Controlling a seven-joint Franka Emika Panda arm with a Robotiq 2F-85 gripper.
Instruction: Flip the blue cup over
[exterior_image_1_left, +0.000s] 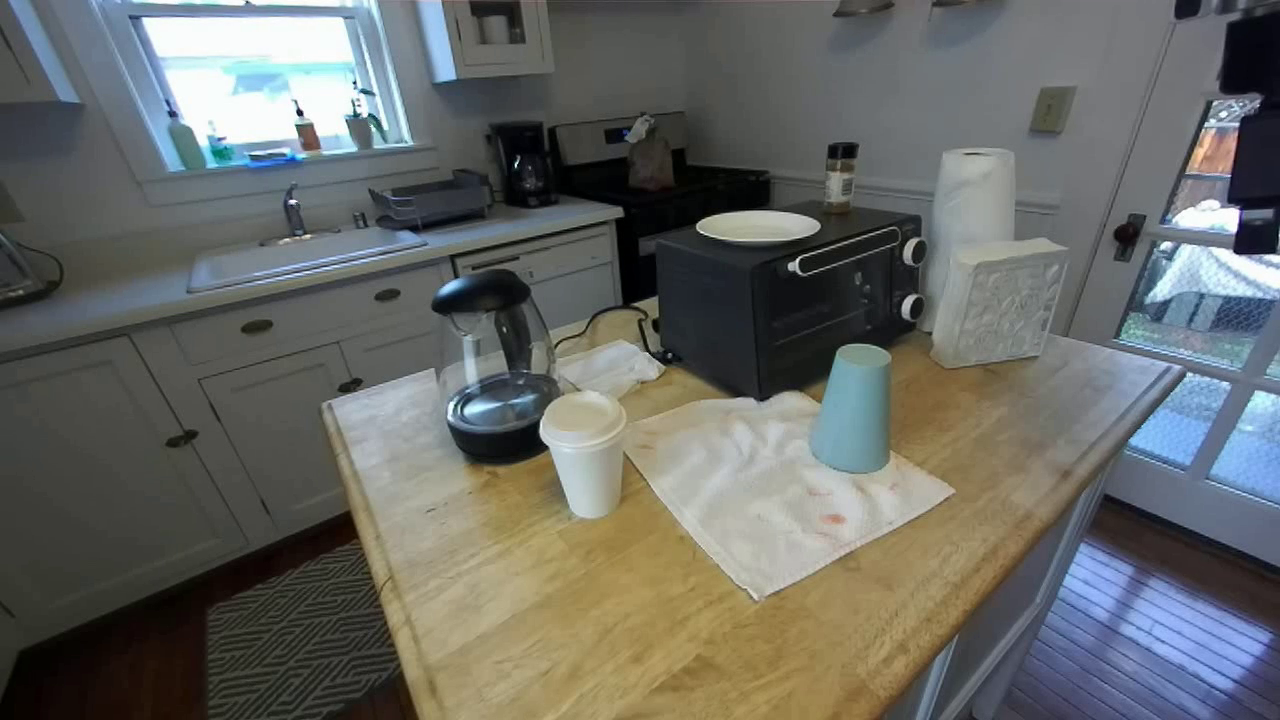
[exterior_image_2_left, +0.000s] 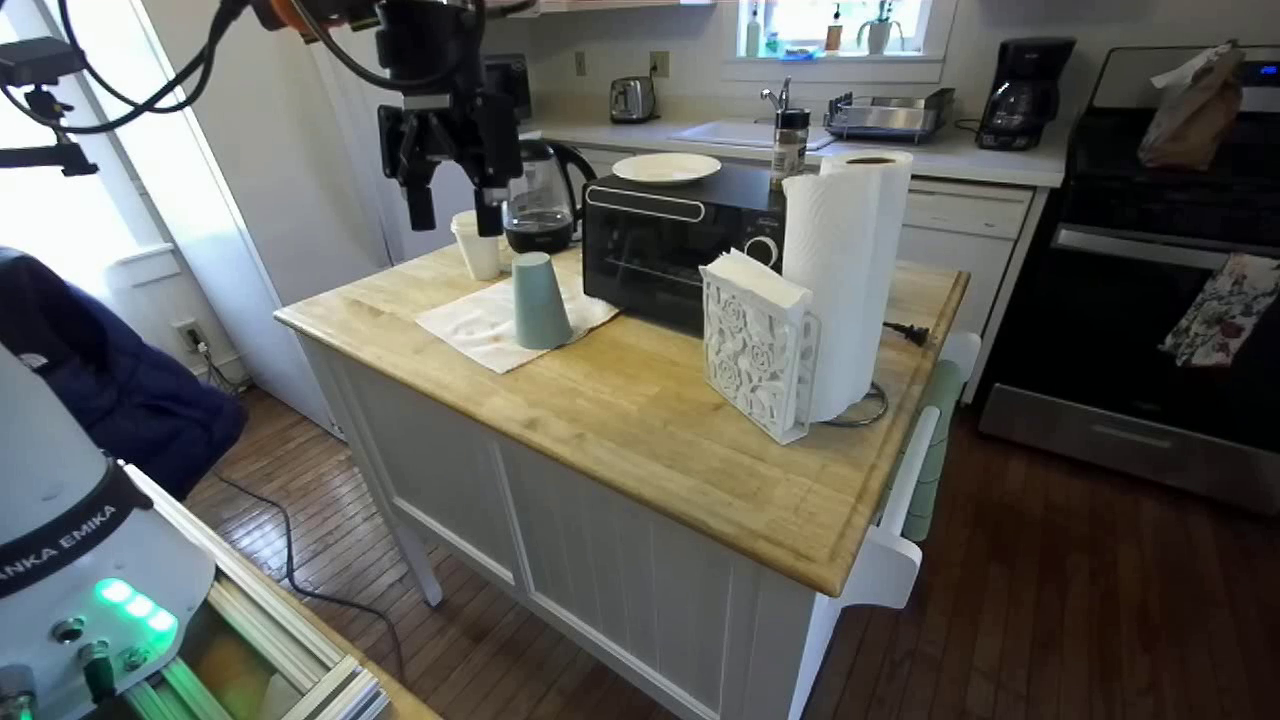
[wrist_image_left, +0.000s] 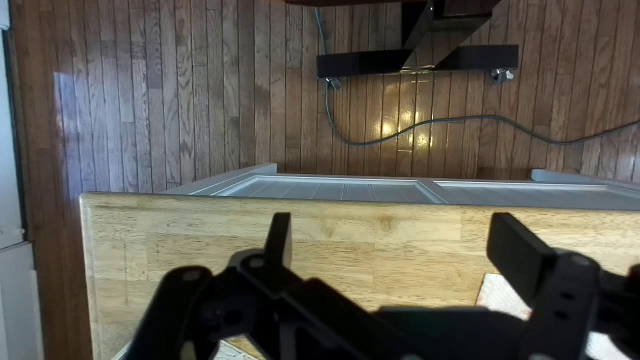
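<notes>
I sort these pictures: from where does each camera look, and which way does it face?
Exterior view: raised at the white cup end of the table, facing the oven; only a dark robot part shows.
Exterior view: raised at the napkin holder end, facing the sink; robot base and open gripper show.
Wrist view: above the table, facing down at its edge and the floor; gripper fingers show.
Both exterior views show the blue cup, narrow end up on a towel.

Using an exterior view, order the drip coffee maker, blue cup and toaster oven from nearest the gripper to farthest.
From the gripper, in an exterior view:
1. Blue cup: mouth down on the white towel.
2. Toaster oven: on the island, behind and right of the cup.
3. Drip coffee maker: on the back counter, beside the range.
</notes>
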